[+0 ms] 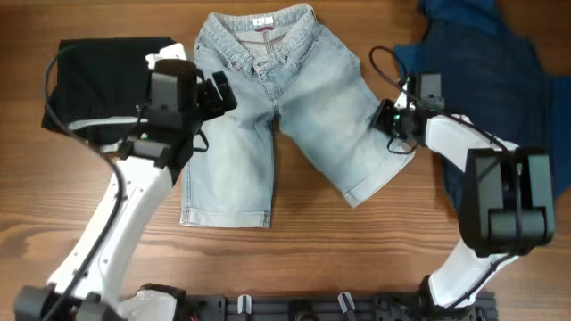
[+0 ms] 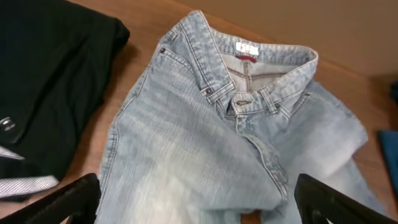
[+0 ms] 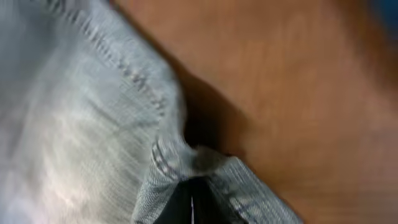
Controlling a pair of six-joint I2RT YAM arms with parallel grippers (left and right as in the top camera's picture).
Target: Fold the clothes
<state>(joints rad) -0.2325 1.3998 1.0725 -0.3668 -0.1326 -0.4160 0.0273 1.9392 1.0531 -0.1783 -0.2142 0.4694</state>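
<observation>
The pale-blue denim shorts (image 1: 268, 107) lie flat mid-table with the waistband at the far side and the legs splayed toward me. My left gripper (image 1: 221, 94) hovers open over the shorts' left hip. In the left wrist view its two black fingers (image 2: 65, 200) stand wide apart over the denim (image 2: 205, 143), holding nothing. My right gripper (image 1: 391, 120) is shut on the outer seam of the right leg. In the right wrist view the denim edge (image 3: 168, 162) bunches around the closed gripper (image 3: 191, 208).
A folded black garment with white trim (image 1: 94, 76) lies at the far left, also seen in the left wrist view (image 2: 50, 74). A dark blue garment (image 1: 495, 67) is spread at the far right under the right arm. Bare wood table (image 1: 357, 259) runs along the near side.
</observation>
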